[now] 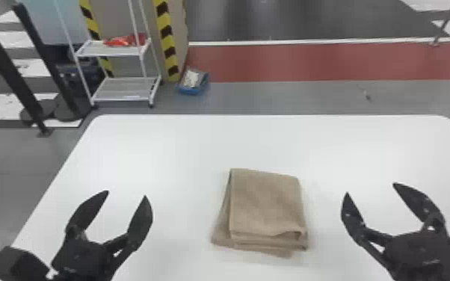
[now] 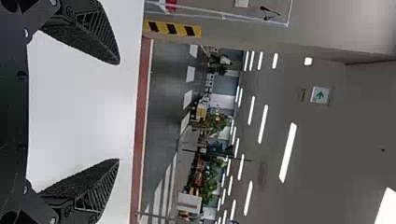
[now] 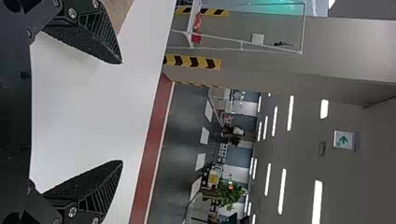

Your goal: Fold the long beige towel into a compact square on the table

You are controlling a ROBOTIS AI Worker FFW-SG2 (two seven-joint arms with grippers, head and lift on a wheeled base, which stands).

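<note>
In the head view, the beige towel (image 1: 265, 205) lies folded in layers just below and right of the centre of the frame, on the white table (image 1: 160, 149); its layers are slightly offset, with a lower one jutting out at the lower left and uneven edges along the near side. At the lower left, the left gripper (image 1: 127, 194) is spread wide with nothing between its fingers, apart from the towel. At the lower right, the right gripper (image 1: 370, 189) is likewise wide apart and empty, on the towel's other side. A white wire shelf (image 1: 121, 89) stands at the upper left, with a blue container (image 1: 193, 89) on the floor beside it. In the left wrist view, the left gripper (image 2: 117, 111) has its two ridged fingers well separated, holding nothing. In the right wrist view, the right gripper (image 3: 121, 112) also gapes, empty, and a piece of the towel appears beyond one finger.
</note>
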